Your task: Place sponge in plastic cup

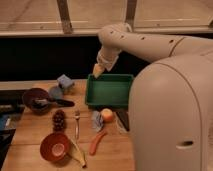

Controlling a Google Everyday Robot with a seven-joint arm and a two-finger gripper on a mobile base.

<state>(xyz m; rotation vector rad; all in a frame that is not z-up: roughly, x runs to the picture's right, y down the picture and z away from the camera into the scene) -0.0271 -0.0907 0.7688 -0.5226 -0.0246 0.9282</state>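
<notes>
- Camera view: hand (98, 70) above green plastic tray (110, 93) corner; open or closed, I cannot tell.
- Reaching step: next go left, down onto pale blue-grey foam sponge (65, 81) beside grey-blue round plastic cup (55, 93).

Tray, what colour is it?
The tray is green in the camera view; the gripper hangs near its far left corner.

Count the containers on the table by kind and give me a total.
Bowls: 2, the dark maroon bowl and the orange-red bowl
Trays: 1, the green tray; the gripper hangs over its back left corner
Cups: 1, the plastic cup, next to the sponge
Total: 4
</notes>
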